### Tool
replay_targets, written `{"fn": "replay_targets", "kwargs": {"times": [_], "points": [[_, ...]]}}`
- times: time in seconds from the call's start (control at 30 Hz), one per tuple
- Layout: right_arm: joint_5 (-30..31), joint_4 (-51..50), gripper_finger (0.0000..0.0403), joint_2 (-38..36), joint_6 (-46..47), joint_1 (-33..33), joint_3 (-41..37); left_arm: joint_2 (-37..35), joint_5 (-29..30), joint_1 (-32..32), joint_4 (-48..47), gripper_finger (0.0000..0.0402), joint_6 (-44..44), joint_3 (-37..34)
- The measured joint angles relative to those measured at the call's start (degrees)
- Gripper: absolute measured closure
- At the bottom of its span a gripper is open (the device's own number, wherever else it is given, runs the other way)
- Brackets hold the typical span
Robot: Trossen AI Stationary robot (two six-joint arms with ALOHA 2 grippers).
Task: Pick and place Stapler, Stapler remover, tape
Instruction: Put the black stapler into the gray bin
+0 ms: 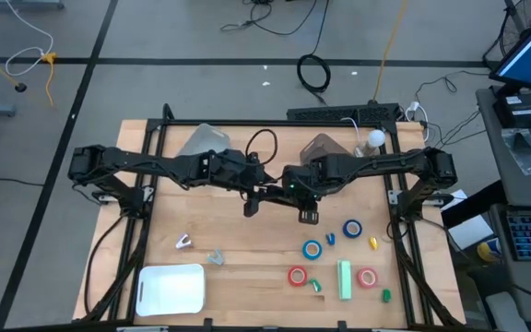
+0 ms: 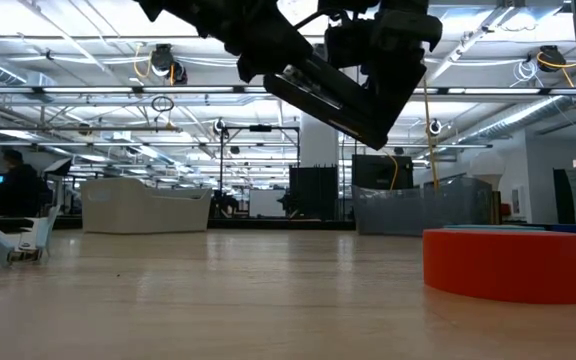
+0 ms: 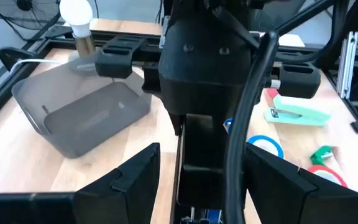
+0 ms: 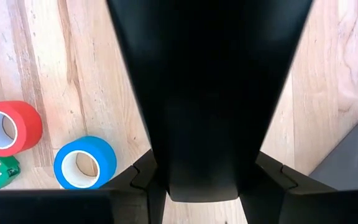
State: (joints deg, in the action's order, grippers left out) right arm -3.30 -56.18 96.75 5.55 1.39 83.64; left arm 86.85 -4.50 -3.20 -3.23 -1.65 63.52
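In the middle of the high view the two arms met over the table [image 1: 247, 267]. The right gripper [image 1: 309, 216] was clamped on a black stapler [image 2: 340, 98], its fingers [image 4: 146, 175] pressed to both sides of the body. In the low view that stapler hung well above the wood, tilted, its long axis running from upper left down to lower right. The left gripper [image 1: 250, 207] hovered just beside it at centre frame, fingers [image 3: 135, 177] spread wide and holding nothing.

The tape lay at the lower right of the high view: two blue rolls [image 1: 312, 249] [image 1: 351, 228] and two red rolls [image 1: 297, 275] [image 1: 367, 277], all flat on the wood. Between the red rolls lay a mint stapler [image 1: 344, 279], its long axis running up and down the frame.

At lower left were a white remover [image 1: 183, 242] and a white tray [image 1: 171, 289], apart from each other. Two grey bins [image 1: 204, 143] [image 1: 319, 148] sat at the table's upper edge.
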Motion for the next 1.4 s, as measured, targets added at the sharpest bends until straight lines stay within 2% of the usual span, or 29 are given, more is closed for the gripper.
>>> {"fn": "replay_targets", "kwargs": {"times": [0.33, 0.43, 0.57, 1.4], "points": [[-0.2, 0.1, 0.0260, 0.0, 2.3, 0.0, 0.0, 5.7, 0.8, 0.0, -10.4, 0.0176, 3.8, 8.9], [0.0, -0.5, 0.0260, 0.0, 2.8, 0.0, 0.0, 5.9, 1.2, -0.1, -14.3, 0.0176, 4.0, 10.8], [0.0, -0.6, 0.0260, 0.0, 3.2, 0.0, 0.0, 5.8, 2.0, -0.3, -14.7, 0.0176, 4.0, 12.7], [-1.3, -0.2, 0.0260, 0.0, 3.9, 0.0, 0.0, 5.8, 1.3, -0.8, -17.7, 0.0177, 2.8, 13.3]]}}
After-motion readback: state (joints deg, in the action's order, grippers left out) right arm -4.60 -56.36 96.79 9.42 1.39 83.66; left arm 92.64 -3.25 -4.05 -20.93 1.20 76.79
